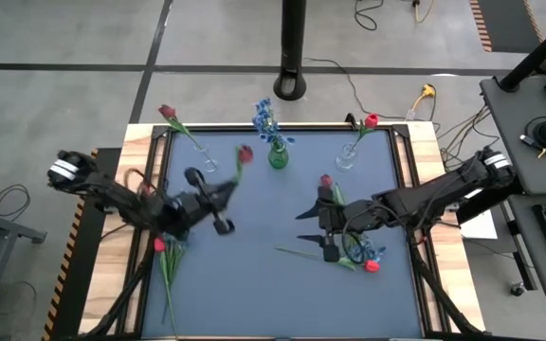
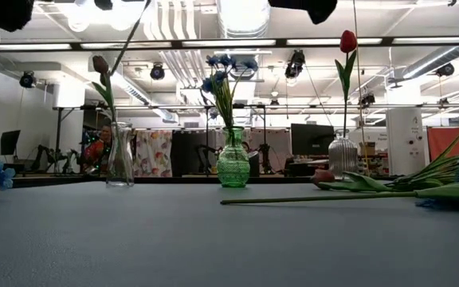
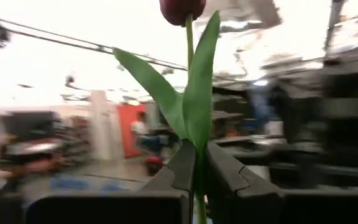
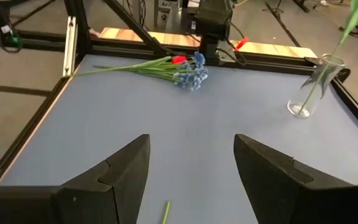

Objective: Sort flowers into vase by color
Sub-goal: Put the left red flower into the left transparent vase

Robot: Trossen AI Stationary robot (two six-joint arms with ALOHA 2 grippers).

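The flowers, long green-stemmed artificial tulips and blue sprigs, are split three ways. One stands in each vase along the upper middle of the high view: a dark maroon tulip in the left clear glass vase (image 1: 208, 163), blue blossoms in the green glass vase (image 1: 278, 155), a bright red tulip in the right clear glass vase (image 1: 346, 157). Loose ones lie on the grey desk (image 1: 263, 275) at lower left (image 1: 167, 270) and lower right (image 1: 363, 258).

The biggest risk is with the dark maroon tulip (image 3: 183, 9) clenched by its stem in the left gripper (image 1: 218, 195), left of centre. Its thin stem could pivot between the fingers, miss the narrow vase mouth and tip the light glass.

The right gripper (image 1: 331, 224), right of centre, hangs released above the desk; reaching into the tangled pile could drag several stems at once.
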